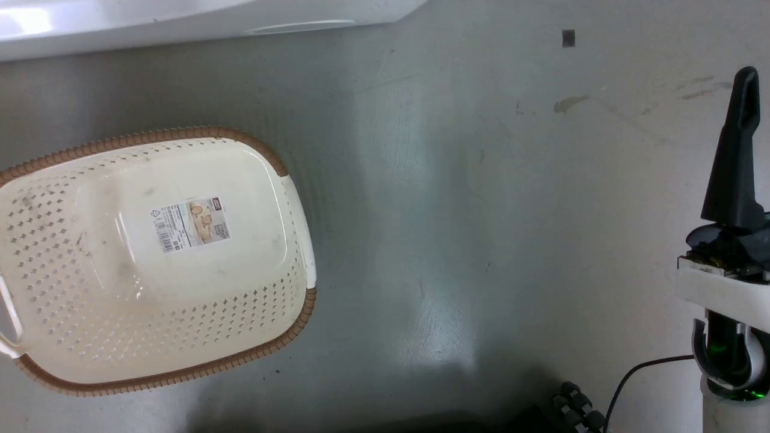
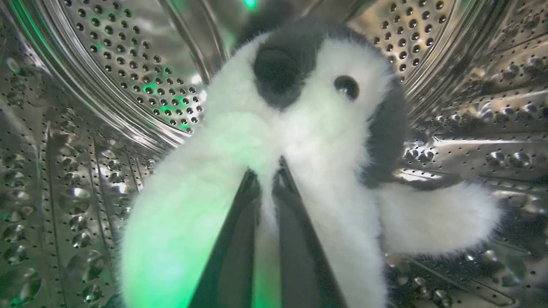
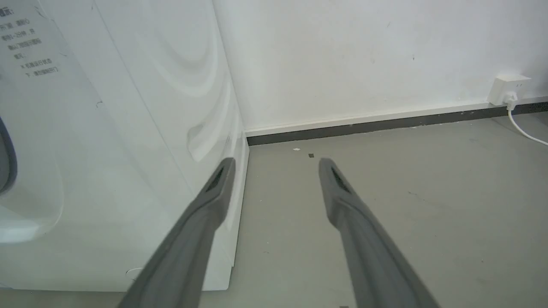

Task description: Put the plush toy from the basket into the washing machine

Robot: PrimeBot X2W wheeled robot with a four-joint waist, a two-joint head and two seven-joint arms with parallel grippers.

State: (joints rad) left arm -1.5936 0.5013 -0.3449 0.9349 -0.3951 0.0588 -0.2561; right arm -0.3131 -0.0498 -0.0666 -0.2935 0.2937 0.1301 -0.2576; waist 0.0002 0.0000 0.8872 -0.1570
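Note:
In the left wrist view the fluffy black-and-white plush toy (image 2: 317, 128) hangs inside the perforated steel drum (image 2: 128, 77) of the washing machine (image 3: 107, 141). My left gripper (image 2: 269, 171) is shut on the plush toy, its two dark fingers pinching the white fur close together. The cream basket (image 1: 150, 252) with the brown braided rim lies on the floor at the left of the head view, with nothing inside but its bottom label. My right gripper (image 3: 276, 164) is open beside the washer's white side, over bare floor; it stands at the right edge (image 1: 737, 156) of the head view.
The washer's white edge (image 1: 180, 21) runs along the top of the head view. A wall with a dark skirting board (image 3: 385, 124) stands behind, with a socket and white cable (image 3: 511, 92) at the far right. Grey floor (image 1: 481, 210) stretches between basket and right arm.

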